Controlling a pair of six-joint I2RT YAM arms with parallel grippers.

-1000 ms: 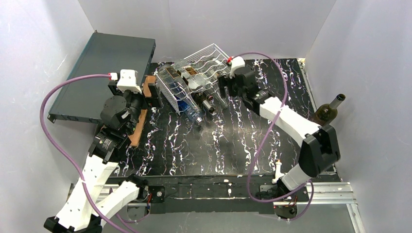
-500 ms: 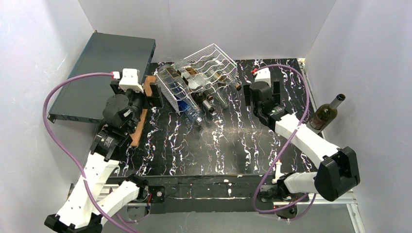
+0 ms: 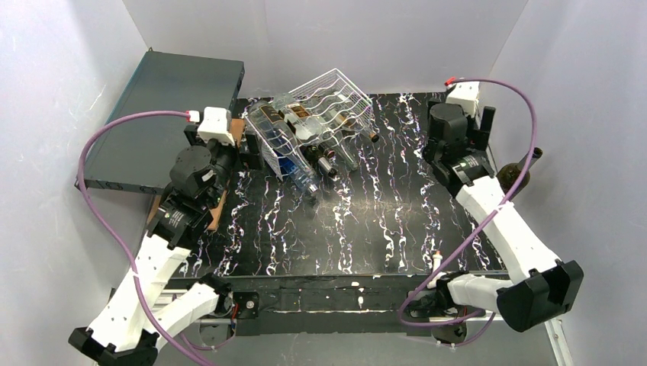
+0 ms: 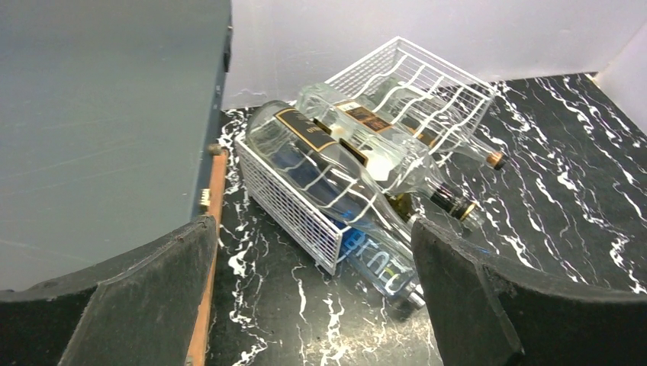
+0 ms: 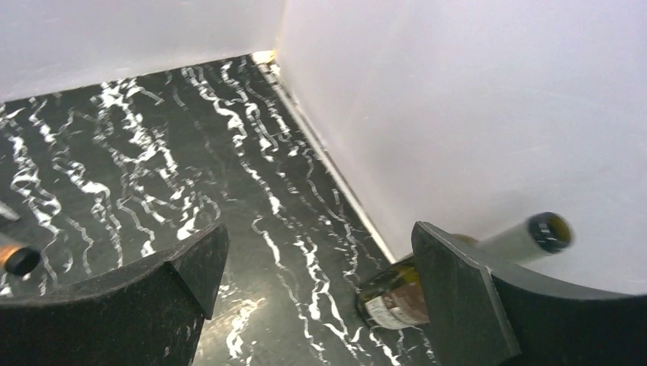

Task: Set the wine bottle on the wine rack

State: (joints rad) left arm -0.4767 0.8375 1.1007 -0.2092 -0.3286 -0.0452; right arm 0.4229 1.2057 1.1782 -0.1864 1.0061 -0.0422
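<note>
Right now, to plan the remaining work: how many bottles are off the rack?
1: a dark bottle by the right wall, apart from the rack. Others may be hidden from view.

The table (image 3: 366,221) is black with white marble veins. The wine rack (image 3: 339,80) is white wire, the flat box (image 3: 168,107) dark grey, the wine bottle (image 5: 393,293) dark olive green, the cables (image 3: 503,81) purple.

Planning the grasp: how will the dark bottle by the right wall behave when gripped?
The wine bottle looks like smooth glass, so it is probably slippery and breakable. It stands upright by the wall, so a nudge may tip it. Being round, it would likely roll once down.
</note>
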